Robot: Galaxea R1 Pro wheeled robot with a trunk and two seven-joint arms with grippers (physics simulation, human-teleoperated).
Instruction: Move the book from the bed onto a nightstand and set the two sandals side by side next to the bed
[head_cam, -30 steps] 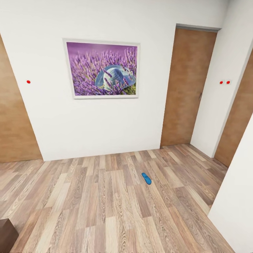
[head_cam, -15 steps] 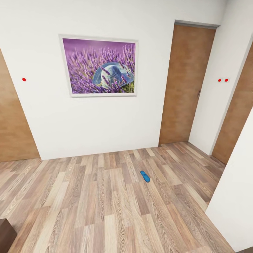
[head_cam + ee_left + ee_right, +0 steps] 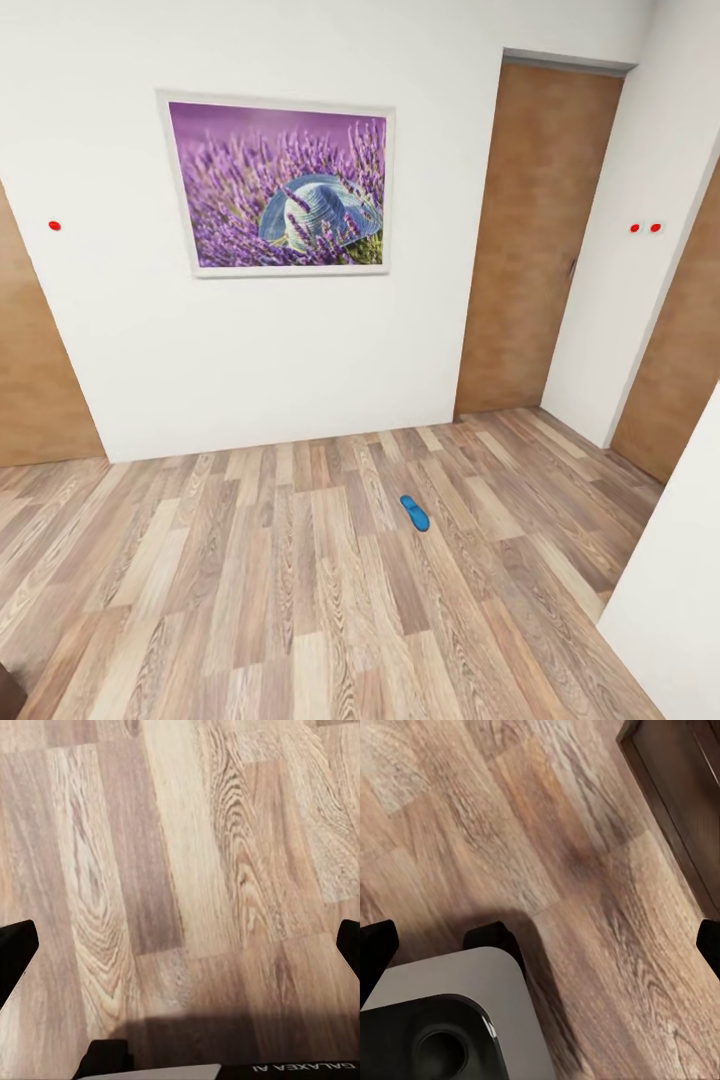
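- White-walled room w/ wood-plank floor [image 3: 250, 580]; one small bright blue flat sandal [image 3: 414, 512] lies alone on the planks, mid-floor, well apart from the wall and near the brown wooden door [image 3: 535, 240].
- Framed purple lavender picture [image 3: 278, 186] hangs on the wall behind it; small red dots sit on the walls either side.
- Vs a sec ago: whole view has shifted, dark brown corner at bottom left nearly gone, so the camera moved, not the sandal. Prob. the base is turning/rolling toward the sandal; pickup not yet begun.
- Left gripper [image 3: 180, 945]: dark fingertips at both frame edges, spread wide, nothing between, only floor below.
- Right gripper [image 3: 540, 937]: same, spread, empty; dark brown wooden frame edge [image 3: 675, 810] close by over the planks.
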